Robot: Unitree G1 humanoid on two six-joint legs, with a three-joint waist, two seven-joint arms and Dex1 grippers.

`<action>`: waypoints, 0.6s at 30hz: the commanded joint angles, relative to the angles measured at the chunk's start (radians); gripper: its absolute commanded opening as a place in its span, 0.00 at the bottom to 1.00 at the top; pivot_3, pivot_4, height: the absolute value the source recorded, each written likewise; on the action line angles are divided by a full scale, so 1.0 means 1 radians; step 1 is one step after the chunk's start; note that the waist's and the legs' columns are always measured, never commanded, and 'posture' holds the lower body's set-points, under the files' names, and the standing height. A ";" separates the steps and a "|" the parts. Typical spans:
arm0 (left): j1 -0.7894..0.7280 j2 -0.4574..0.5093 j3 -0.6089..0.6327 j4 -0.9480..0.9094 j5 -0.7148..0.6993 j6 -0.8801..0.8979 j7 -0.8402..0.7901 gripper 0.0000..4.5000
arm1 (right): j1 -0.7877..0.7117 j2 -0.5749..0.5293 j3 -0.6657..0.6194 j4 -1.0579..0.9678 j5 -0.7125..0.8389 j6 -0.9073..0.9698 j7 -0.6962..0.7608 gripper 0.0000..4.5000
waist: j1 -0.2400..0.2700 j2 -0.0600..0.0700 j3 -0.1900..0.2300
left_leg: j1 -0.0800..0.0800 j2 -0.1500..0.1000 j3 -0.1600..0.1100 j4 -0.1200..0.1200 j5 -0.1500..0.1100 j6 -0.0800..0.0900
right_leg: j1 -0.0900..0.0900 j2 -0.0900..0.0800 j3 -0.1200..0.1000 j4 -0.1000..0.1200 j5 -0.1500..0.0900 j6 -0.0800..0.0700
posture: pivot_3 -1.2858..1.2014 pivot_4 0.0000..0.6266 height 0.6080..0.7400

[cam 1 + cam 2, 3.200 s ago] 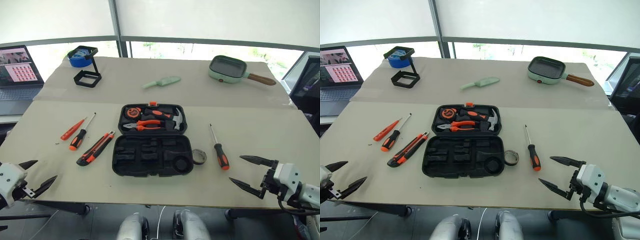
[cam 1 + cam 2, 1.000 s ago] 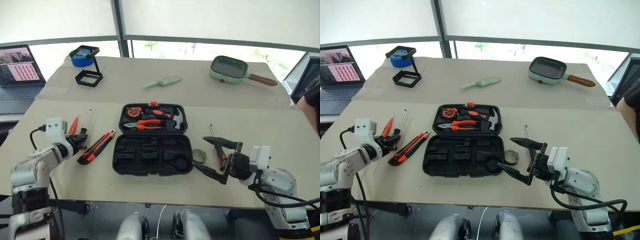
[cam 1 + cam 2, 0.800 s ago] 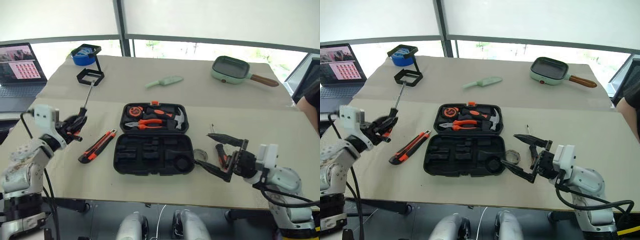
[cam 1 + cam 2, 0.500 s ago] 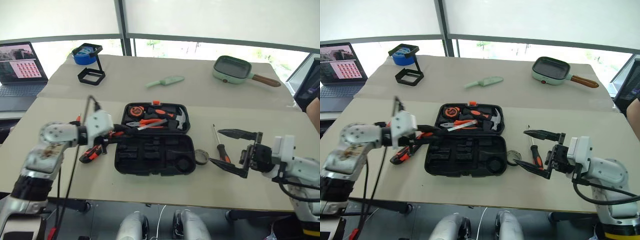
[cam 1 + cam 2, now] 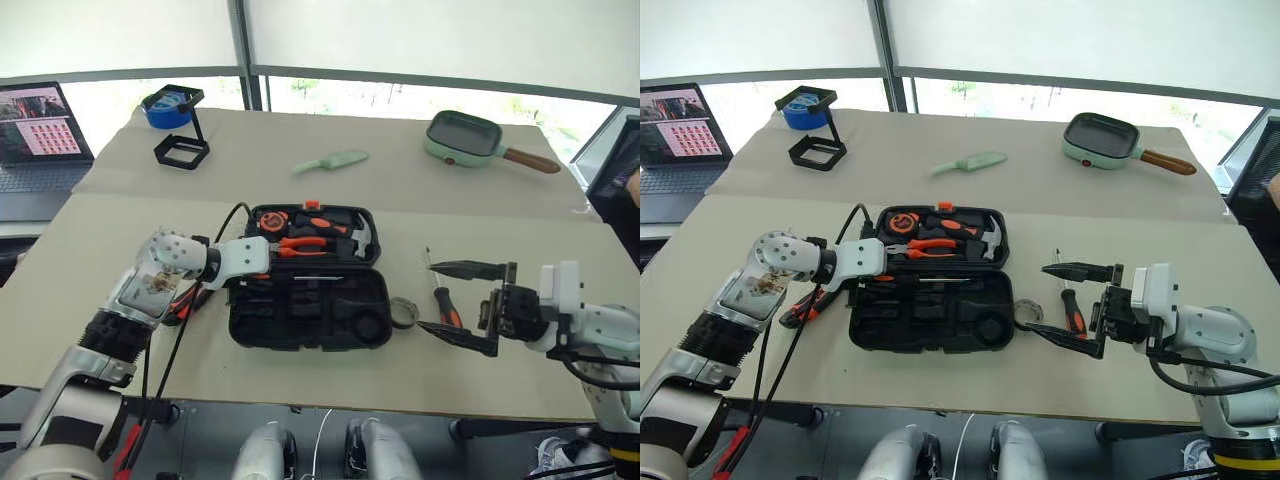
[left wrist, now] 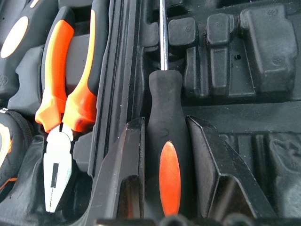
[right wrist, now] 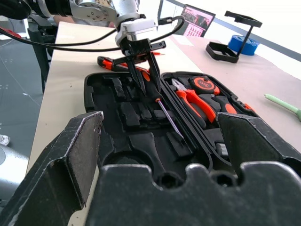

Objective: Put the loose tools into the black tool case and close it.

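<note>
The black tool case (image 5: pixel 372 335) lies open in the middle of the table. My left gripper (image 5: pixel 263 280) reaches over the case's left side, shut on the black-and-orange handle of a screwdriver (image 6: pixel 168 155) whose steel shaft (image 5: pixel 318 278) lies across the back of the slotted half. My right gripper (image 5: pixel 465 298) hovers open to the right of the case, pointing at it. Beneath it on the table lie a second screwdriver (image 5: pixel 442 300) and the small dark tape roll (image 5: pixel 402 312). The orange-black utility knife (image 5: pixel 805 305) lies left of the case, partly hidden by my left arm.
Orange-handled pliers (image 5: pixel 302 243), a hammer and a tape measure sit in the case's far half. At the table's back are a laptop (image 5: pixel 35 115), a black frame with blue tape (image 5: pixel 180 150), a mint-green knife (image 5: pixel 330 160) and a green pan (image 5: pixel 465 135).
My left gripper picked a screwdriver up from the table at the left and swung it right, down into the case. My right gripper moved left toward the case, staying open.
</note>
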 commanded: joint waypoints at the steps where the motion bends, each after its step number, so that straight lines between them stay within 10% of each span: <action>1: -0.017 -0.018 0.001 0.001 0.018 -0.005 0.019 0.19 | 0.007 0.009 -0.004 -0.042 0.000 -0.002 -0.013 1.00 | 0.002 0.000 0.000 | 0.000 0.000 0.000 0.000 0.000 0.000 | 0.000 0.000 0.000 0.000 0.000 0.000 | 0.52 0.24 1.00; 5: -0.004 -0.037 0.006 -0.018 -0.005 0.017 -0.002 0.19 | 0.012 0.016 -0.001 -0.057 0.004 0.013 -0.014 1.00 | 0.003 0.000 0.000 | 0.000 0.000 0.000 0.001 0.000 0.000 | 0.000 0.000 0.000 0.001 0.000 0.000 | 0.52 0.24 1.00; 10: 0.030 -0.099 0.096 -0.041 -0.089 -0.086 0.063 0.63 | 0.060 0.011 0.018 -0.128 0.032 0.061 -0.005 1.00 | 0.012 0.000 0.000 | -0.001 0.000 -0.001 0.002 0.000 0.000 | 0.000 -0.001 0.000 0.001 0.000 0.000 | 0.52 0.24 1.00; 18: 0.133 -0.110 0.212 -0.085 -0.163 0.036 0.154 0.51 | 0.136 0.022 0.029 -0.197 0.033 0.094 -0.034 1.00 | -0.004 0.000 0.000 | 0.000 -0.002 -0.002 0.004 -0.001 0.001 | 0.002 -0.006 0.000 0.003 -0.001 0.004 | 0.52 0.24 1.00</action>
